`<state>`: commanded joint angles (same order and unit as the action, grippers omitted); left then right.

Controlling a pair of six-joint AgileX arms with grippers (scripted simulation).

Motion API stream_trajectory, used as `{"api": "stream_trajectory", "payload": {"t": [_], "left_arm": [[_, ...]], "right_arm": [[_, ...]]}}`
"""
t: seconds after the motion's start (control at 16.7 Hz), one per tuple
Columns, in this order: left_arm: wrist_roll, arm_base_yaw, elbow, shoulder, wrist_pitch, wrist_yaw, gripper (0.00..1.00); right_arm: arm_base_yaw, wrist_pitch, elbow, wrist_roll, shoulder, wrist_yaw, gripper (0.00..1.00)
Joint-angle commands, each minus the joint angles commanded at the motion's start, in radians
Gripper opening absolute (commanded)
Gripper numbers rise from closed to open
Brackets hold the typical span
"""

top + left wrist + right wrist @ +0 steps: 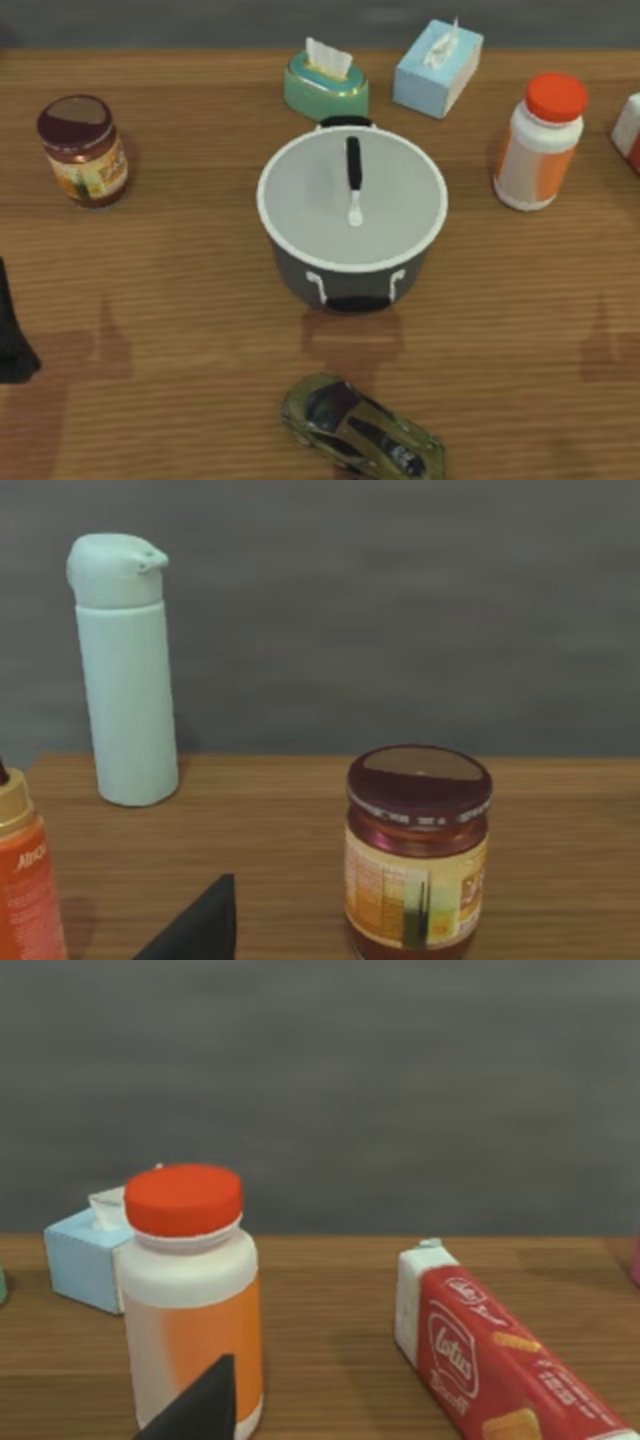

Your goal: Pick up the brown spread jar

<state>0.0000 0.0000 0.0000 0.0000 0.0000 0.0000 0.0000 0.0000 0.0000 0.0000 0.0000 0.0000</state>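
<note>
The brown spread jar (82, 150) stands upright at the table's far left, with a dark maroon lid and a yellow-orange label. In the left wrist view the jar (418, 852) is close ahead, with bare table between it and a black part of my left gripper (200, 928). From above, only the dark tip of that left gripper (14, 340) shows at the left edge, nearer the front than the jar and apart from it. My right gripper (200, 1408) is outside the top view; its wrist view faces the white bottle.
A lidded grey pot (350, 215) fills the centre. Behind it are a green tissue holder (325, 85) and a blue tissue box (437, 68). A white bottle with orange cap (540, 140) and a red biscuit pack (490, 1350) stand right. An olive toy car (360, 428) lies in front. A pale flask (122, 670) stands far left.
</note>
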Motion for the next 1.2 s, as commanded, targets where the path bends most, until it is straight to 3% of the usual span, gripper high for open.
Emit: {"api": "stream_trajectory", "payload": {"t": [0.3, 0.6, 1.2], "left_arm": [[0.008, -0.004, 0.044, 0.057, -0.049, 0.003, 1.0], [0.044, -0.031, 0.279, 0.332, -0.267, 0.023, 1.0], [0.158, -0.087, 1.262, 1.243, -0.823, 0.061, 1.0]], "right_arm": [[0.0, 0.0, 0.0, 0.0, 0.0, 0.0, 1.0], [0.0, 0.0, 0.0, 0.0, 0.0, 0.0, 1.0], [0.0, 0.0, 0.0, 0.0, 0.0, 0.0, 1.0]]}}
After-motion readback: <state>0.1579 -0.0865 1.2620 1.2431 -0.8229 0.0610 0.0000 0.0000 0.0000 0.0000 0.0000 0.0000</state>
